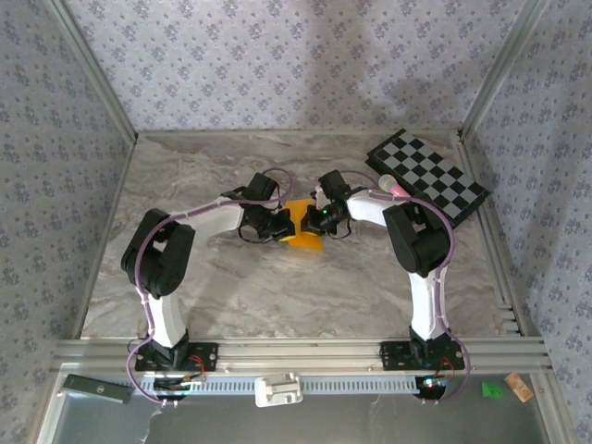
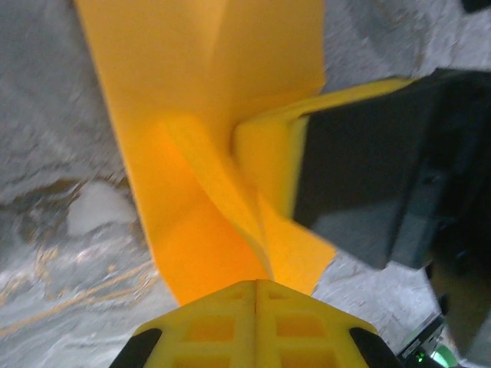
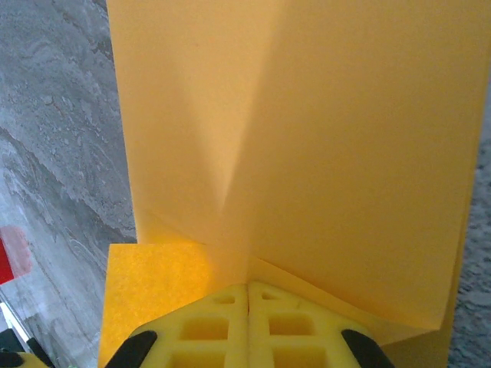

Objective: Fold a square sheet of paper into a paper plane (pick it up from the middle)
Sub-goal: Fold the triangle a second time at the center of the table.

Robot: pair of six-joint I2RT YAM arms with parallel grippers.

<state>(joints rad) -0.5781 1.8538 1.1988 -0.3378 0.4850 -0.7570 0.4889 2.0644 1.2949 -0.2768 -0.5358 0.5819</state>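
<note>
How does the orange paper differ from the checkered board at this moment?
Colour: the paper is plain orange-yellow, the board black-and-white checkered. Size: the paper is smaller than the board. State: the paper is creased and pinched by the left tool and right tool mid-table; the board lies at the far right, apart from both. Both have straight edges.

Checkered board (image 1: 427,182) on marble table (image 1: 277,296)

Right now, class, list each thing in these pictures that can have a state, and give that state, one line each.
paper: creased, partly folded, pinched from both sides.
left gripper: shut on the paper.
right gripper: shut on the paper.
board: lying at the far right corner, not held.
</note>
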